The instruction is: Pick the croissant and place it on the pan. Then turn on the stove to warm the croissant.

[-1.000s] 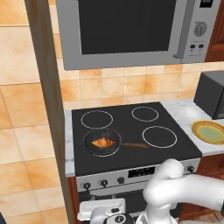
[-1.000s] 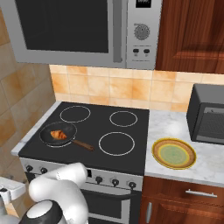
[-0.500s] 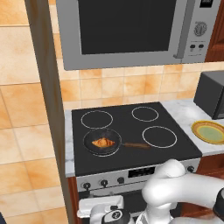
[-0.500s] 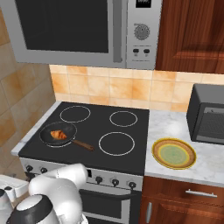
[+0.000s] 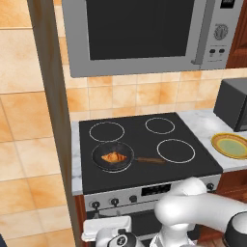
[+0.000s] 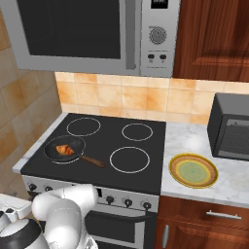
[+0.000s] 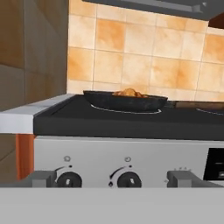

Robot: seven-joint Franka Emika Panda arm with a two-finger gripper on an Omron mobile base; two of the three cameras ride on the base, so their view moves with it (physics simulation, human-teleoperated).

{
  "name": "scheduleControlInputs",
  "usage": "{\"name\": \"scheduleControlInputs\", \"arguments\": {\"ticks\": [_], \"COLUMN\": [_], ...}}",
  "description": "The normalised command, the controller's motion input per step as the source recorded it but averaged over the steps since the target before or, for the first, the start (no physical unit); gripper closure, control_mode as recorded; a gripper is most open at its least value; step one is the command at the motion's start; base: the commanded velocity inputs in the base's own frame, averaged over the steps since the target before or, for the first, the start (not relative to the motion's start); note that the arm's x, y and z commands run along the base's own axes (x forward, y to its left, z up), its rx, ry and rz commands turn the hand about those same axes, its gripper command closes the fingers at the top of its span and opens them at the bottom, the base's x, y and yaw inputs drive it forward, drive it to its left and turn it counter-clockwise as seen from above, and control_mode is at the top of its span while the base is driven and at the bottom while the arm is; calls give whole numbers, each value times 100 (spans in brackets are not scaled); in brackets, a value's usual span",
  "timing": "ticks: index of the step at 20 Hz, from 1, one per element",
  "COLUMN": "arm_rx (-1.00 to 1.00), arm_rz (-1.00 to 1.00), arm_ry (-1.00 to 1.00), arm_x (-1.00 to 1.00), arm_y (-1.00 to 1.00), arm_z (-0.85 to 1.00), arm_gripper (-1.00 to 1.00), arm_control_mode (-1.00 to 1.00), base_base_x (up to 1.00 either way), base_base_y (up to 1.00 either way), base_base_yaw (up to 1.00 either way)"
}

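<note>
The golden croissant (image 5: 114, 157) lies inside the dark pan (image 5: 102, 164) on the stove's (image 5: 144, 137) front left burner. The pan's brown handle points right. From the hand view, the croissant (image 7: 129, 92) shows just over the pan's rim (image 7: 124, 101). My gripper (image 7: 111, 178) hangs low in front of the stove's silver panel, open and holding nothing. Its fingertips (image 7: 43, 177) flank two black knobs (image 7: 128, 179). From the base views, the gripper (image 5: 107, 230) is below the panel's left end, at the lower left edge (image 6: 8, 214).
A yellow-green rimmed plate (image 6: 193, 170) rests on the marble counter right of the stove. A dark appliance (image 6: 232, 127) stands behind it. A grey microwave (image 5: 140, 34) hangs above the cooktop. A brown wall panel (image 5: 53, 96) borders the stove's left side.
The hand has shifted only slightly, staying low before the stove's front panel. Croissant and pan have not moved.
</note>
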Motion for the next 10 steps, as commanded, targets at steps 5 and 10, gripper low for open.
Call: {"name": "scheduleControlInputs", "arguments": {"ticks": [5,10], "arm_rx": [1,2], "arm_rz": [0,1], "arm_ry": [-5,-3], "arm_x": [20,22], "arm_y": [0,0], "arm_z": [-11,-17], "arm_gripper": [-100,-100], "arm_control_mode": [-100,-100], "base_base_x": [0,0], "base_base_y": [0,0], "base_base_yaw": [0,0]}}
